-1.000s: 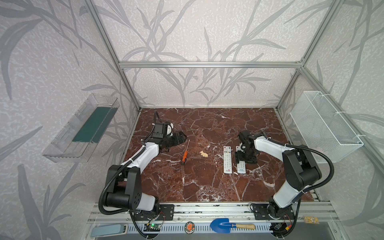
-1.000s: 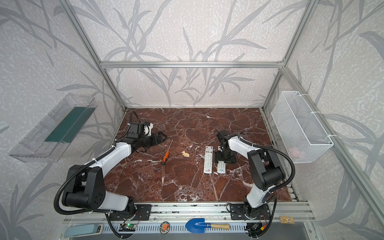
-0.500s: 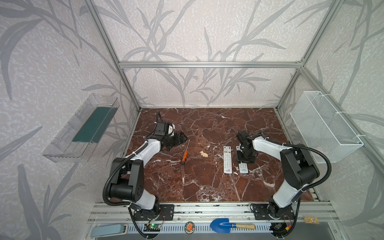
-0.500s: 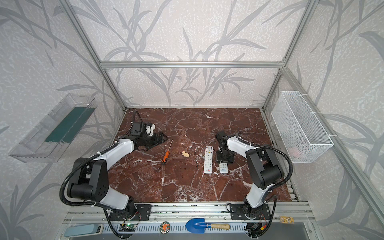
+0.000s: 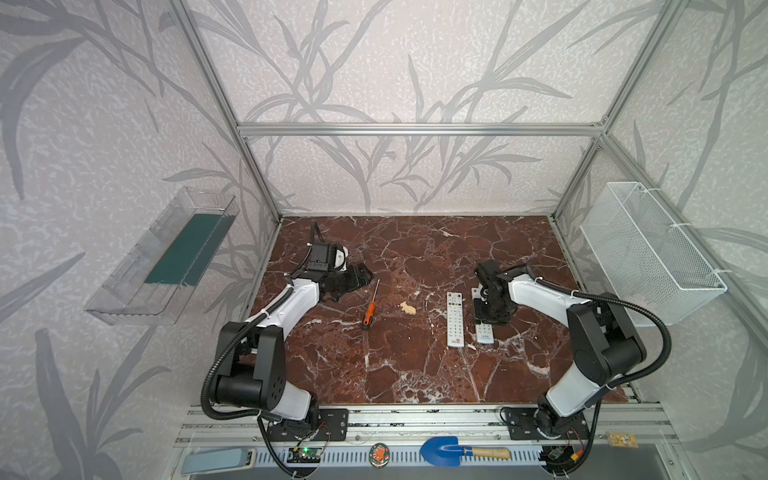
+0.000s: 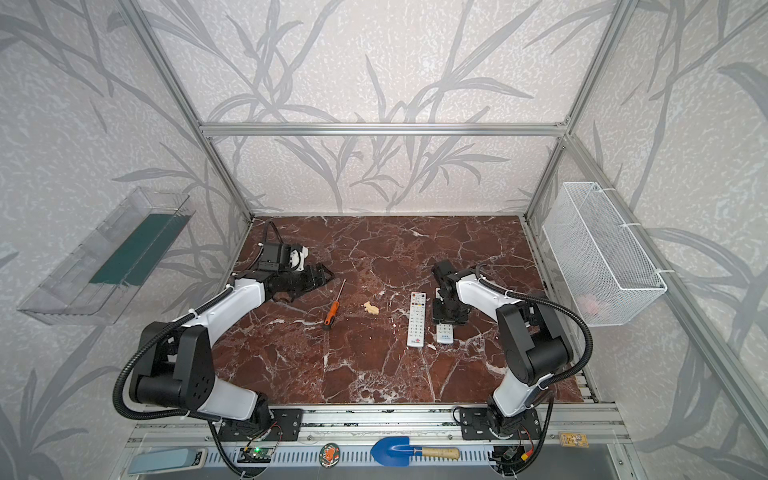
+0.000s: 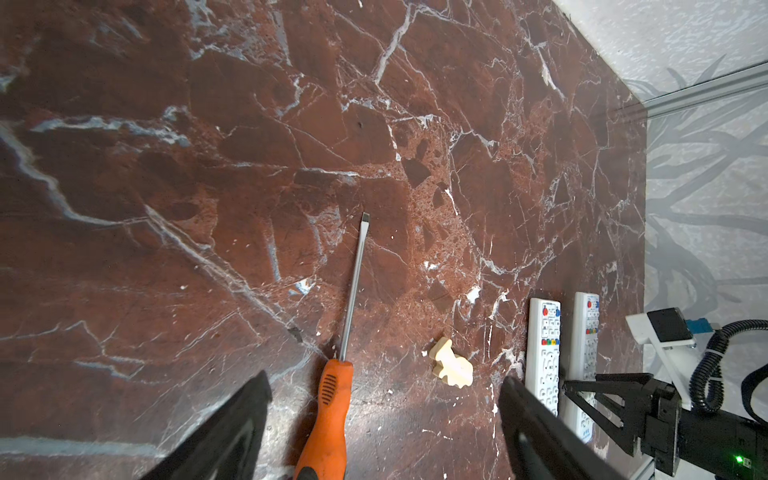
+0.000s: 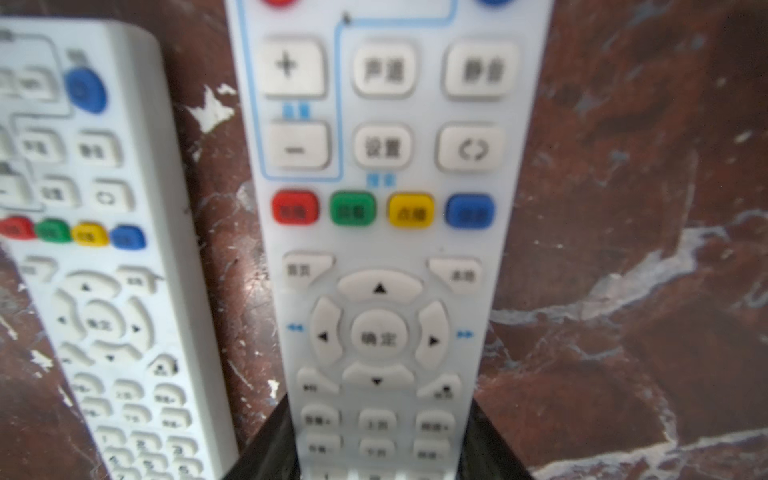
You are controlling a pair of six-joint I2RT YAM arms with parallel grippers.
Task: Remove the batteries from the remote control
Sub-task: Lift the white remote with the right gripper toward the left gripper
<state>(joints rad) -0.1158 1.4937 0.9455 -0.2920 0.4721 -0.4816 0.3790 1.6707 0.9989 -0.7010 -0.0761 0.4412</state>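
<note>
Over on the left, the left gripper (image 5: pixel 353 279) hung low above the tabletop (image 5: pixel 415 374) with its jaws spread wide and nothing held. The left wrist view showed both fingers (image 7: pixel 232 428) well apart. Just to its right lay the screwdriver (image 5: pixel 371 305), orange handle toward the front edge, blade pointing at the back wall. Next along, a small cream block (image 5: pixel 408 308) sat on its own, near the screwdriver but not touching it. Then came two white remotes, side by side and buttons up. The centre remote (image 5: pixel 455 320) lay free. The outer remote (image 8: pixel 382 208), just beside it, had the right gripper (image 8: pixel 380 449) clamped on it, a black finger against each long edge partway along. Whether that remote was lifted off the marble, I could not tell. The batteries could not be seen in any view, with both remotes showing only their button faces. Far right, the wire basket (image 5: pixel 648 257) hung on the wall.
</note>
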